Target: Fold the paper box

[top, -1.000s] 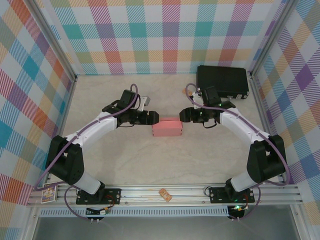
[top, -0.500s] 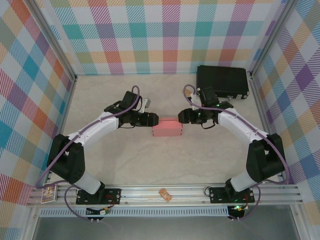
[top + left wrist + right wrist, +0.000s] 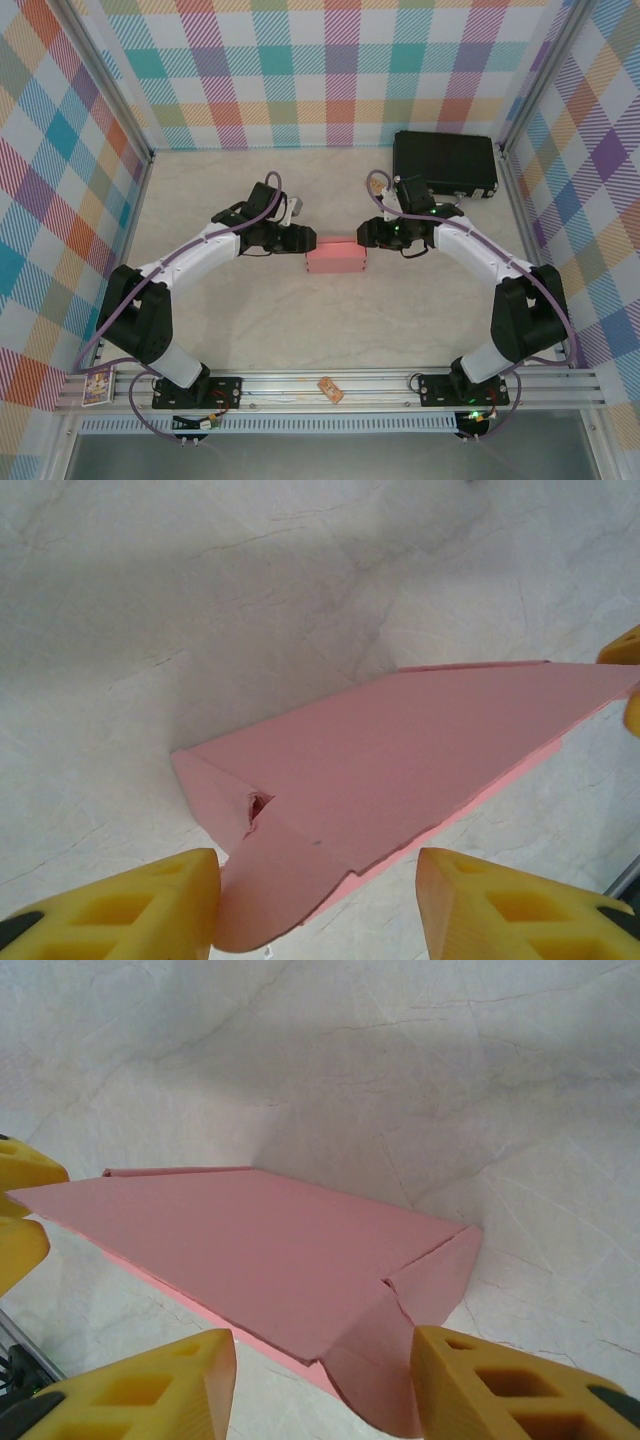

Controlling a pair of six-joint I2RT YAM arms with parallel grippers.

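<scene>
The paper box (image 3: pixel 335 257) lies flat mid-table as a salmon-pink rectangle. My left gripper (image 3: pixel 303 240) is at its left end and my right gripper (image 3: pixel 367 233) at its right end. In the left wrist view the box (image 3: pixel 420 740) stretches away from the gripper (image 3: pixel 315 905), and its rounded end flap (image 3: pixel 265 885) sits between the yellow fingers (image 3: pixel 130 910), beside the left one, with a wide gap to the other. In the right wrist view the box (image 3: pixel 250 1245) ends in a flap (image 3: pixel 385 1365) between the spread jaws of that gripper (image 3: pixel 322 1385). Both grippers are open.
A black hard case (image 3: pixel 445 163) sits at the back right, close behind the right arm. Plaid walls enclose the table on three sides. A small card (image 3: pixel 97 385) and a small brown item (image 3: pixel 330 389) lie on the front rail.
Both grippers have edged a little lower at the box's ends. The box has stayed where it was.
</scene>
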